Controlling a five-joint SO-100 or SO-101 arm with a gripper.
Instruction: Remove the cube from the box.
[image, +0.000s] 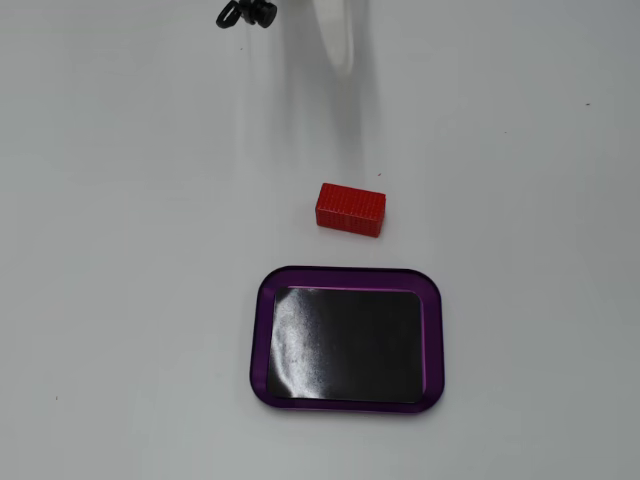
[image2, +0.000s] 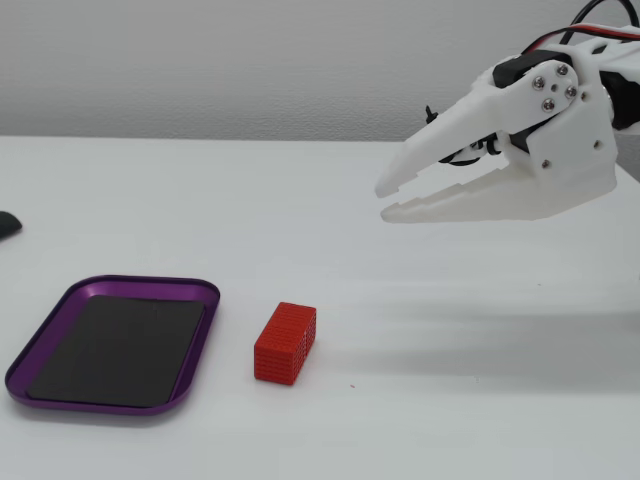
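Where it lies beside the box (image2: 196, 345), red ribbed cube (image2: 285, 343), fingers (image2: 425, 162) nearly together, empty.

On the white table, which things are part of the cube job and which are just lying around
Part of the job:
cube, on the table beside the box
box, empty
gripper, raised, holding nothing

Lying about:
dark object at the left edge of a fixed view
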